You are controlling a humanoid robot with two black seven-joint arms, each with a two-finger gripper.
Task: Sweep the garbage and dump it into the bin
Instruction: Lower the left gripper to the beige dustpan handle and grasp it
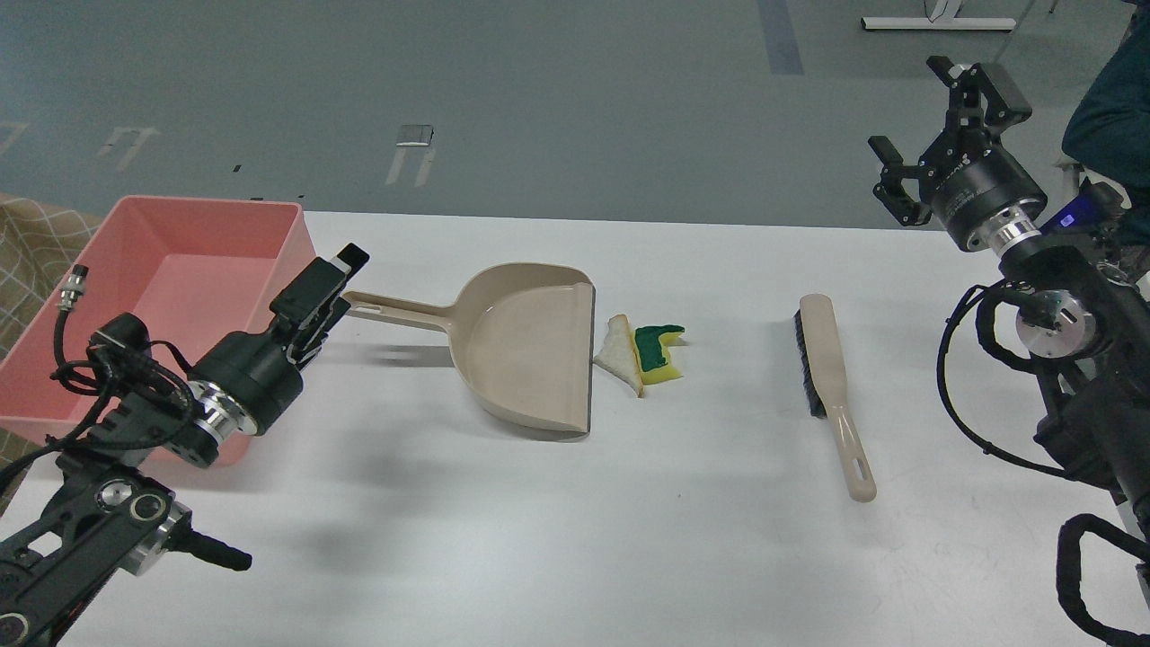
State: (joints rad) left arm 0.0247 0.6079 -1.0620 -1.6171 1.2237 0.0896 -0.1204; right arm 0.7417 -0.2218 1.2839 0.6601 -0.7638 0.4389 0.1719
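The white table [575, 539] is mostly bare in front. The pink bin [193, 270] sits at its left edge, empty as far as shows. The beige dustpan [530, 355] lies centre, lip facing the 2 scraps: bread slice [620, 355] touching the lip, sponge piece [660, 352] against it. The brush [831, 395] lies well apart, right. The left gripper [337, 288] hovers near the pan handle, holding nothing; its gap I cannot tell. The right gripper [925, 135], spread and empty, should take the brush by its handle.
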